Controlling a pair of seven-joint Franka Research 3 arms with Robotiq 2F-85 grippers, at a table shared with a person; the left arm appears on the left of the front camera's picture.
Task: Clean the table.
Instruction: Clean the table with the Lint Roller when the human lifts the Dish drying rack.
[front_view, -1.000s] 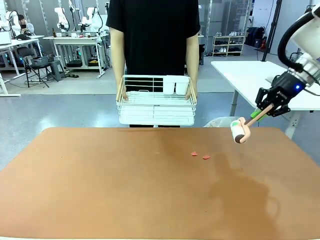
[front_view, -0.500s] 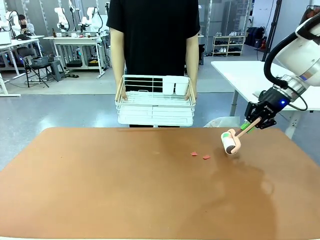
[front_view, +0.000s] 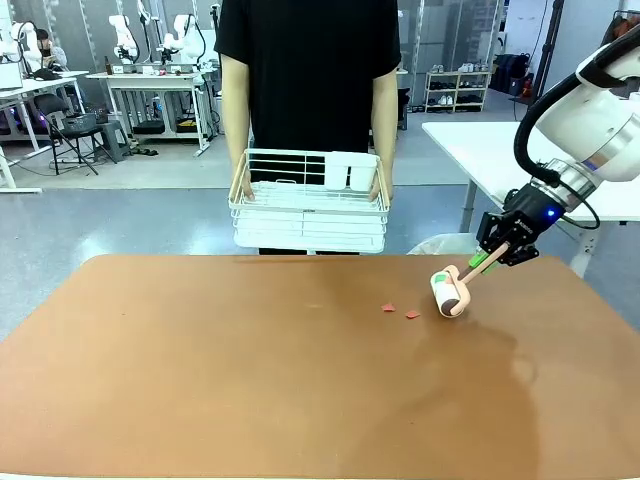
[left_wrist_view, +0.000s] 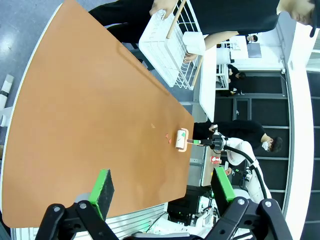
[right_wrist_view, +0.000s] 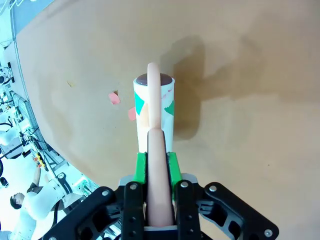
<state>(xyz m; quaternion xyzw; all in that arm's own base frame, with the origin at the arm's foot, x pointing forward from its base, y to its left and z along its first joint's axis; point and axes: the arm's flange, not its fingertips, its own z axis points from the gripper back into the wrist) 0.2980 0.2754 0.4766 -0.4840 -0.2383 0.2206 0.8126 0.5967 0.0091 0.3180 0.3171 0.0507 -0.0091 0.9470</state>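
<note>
The reddish-brown table (front_view: 250, 380) carries two small red scraps (front_view: 400, 311) right of centre. My right gripper (front_view: 492, 257) is shut on the pink handle of a lint roller (front_view: 449, 292), whose white drum hangs just above the table, a little right of the scraps. In the right wrist view the lint roller (right_wrist_view: 153, 112) points away from my right gripper (right_wrist_view: 159, 167), with the red scraps (right_wrist_view: 115, 98) just left of its drum. My left gripper (left_wrist_view: 162, 192) stands open above the table (left_wrist_view: 90, 120), holding nothing; the lint roller (left_wrist_view: 181, 140) lies far off.
A person stands at the far side holding a white wire rack (front_view: 310, 208) in both hands above the table's far edge. A white-topped table (front_view: 520, 150) stands behind on the right. The left and near parts of the brown top are bare.
My right arm has carried the lint roller left and down, closer to the red scraps. The person's rack has shifted very slightly.
</note>
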